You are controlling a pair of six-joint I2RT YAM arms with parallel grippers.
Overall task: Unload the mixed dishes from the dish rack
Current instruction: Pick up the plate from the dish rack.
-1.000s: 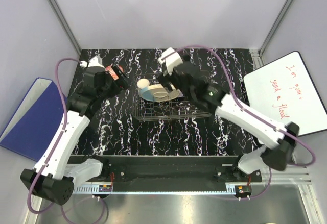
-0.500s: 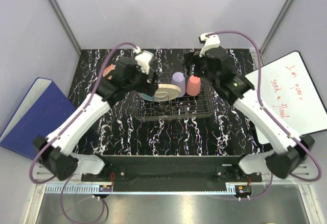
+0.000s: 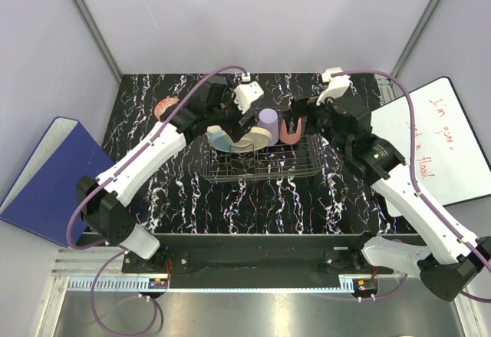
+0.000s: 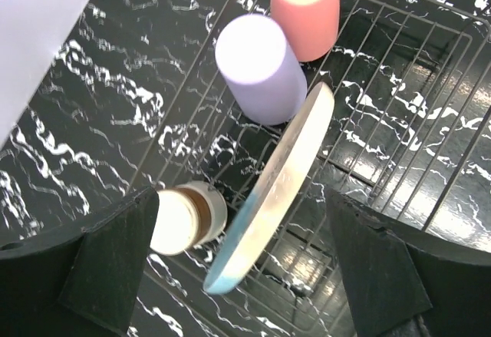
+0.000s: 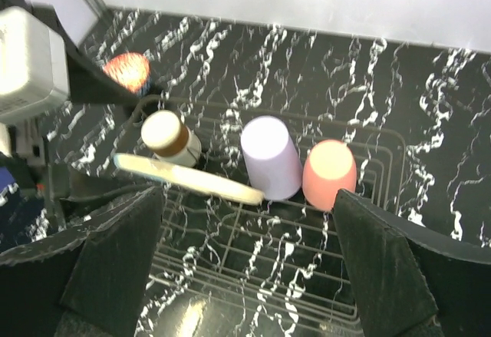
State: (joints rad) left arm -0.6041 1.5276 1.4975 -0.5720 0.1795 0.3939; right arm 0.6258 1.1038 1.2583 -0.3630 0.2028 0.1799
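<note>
Top view: logged rectangular low-walled dish rack (image 3: pixel 307 166) of thin dark wire at mid-table on black white-veined tabletop (image 3: pixel 184 191). Inside, saw round light-blue-and-cream plate (image 3: pixel 234 139) propped on edge at left, small lavender cup (image 3: pixel 267 123) just right of it, small salmon-pink cup (image 3: pixel 292 131) beside that. Found mottled red-orange bowl (image 3: pixel 163 107) out on the tabletop, left of the dish rack, well apart. Noted left gripper (image 3: pixel 238 125) above the plate, right gripper (image 3: pixel 295 117) above the salmon-pink cup. Left wrist view: caught dark fingers (image 4: pixel 107 260) spread wide, released, gripping nothing, with plate edge down in the gap and no contact seen. Spotted small whitish cup (image 4: pixel 182 216) with brown band just beside the plate, inside the dish rack. Saw lavender cup and salmon-pink cup side by side past the plate, closed ends up. Right wrist view: found fingers (image 5: pixel 383 268) likewise wide apart, holding nothing, above the rack floor, with plate and all three cups beyond the fingertips. Saw bowl at upper left, outside the wire.
</note>
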